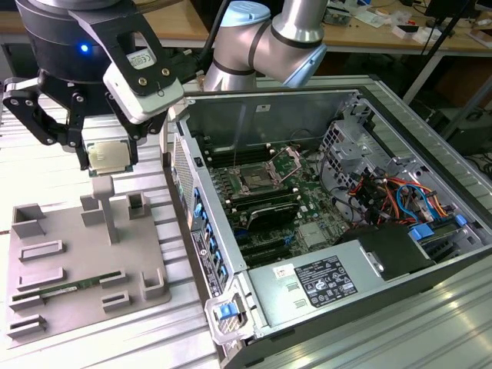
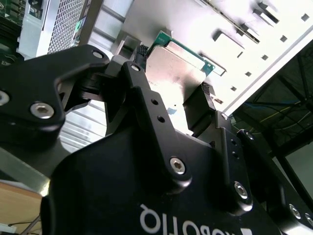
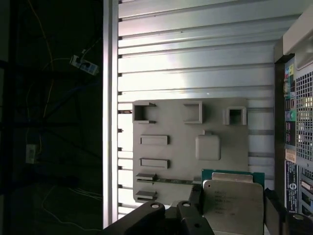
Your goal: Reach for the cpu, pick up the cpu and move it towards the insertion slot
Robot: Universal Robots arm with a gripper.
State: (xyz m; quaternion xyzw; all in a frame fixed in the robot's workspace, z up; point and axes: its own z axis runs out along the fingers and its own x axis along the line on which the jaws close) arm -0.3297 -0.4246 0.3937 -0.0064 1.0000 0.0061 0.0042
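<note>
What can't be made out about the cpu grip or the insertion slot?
- cpu side edges: in the second wrist view, the fingers of the hand, shut on it, cover them.
- One edge of the cpu: in the first wrist view, cut off by the picture's edge.
- insertion slot contacts, and whether it is empty: in the exterior view, too small to tell.

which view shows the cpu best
The first wrist view: the cpu faces the camera, silvery face and green edge plain. The second wrist view shows it slanted, partly covered; the exterior view shows it from afar.

One cpu (image 1: 110,157), one insertion slot (image 1: 254,182), one pincer (image 1: 108,156), one case (image 1: 265,104)
</note>
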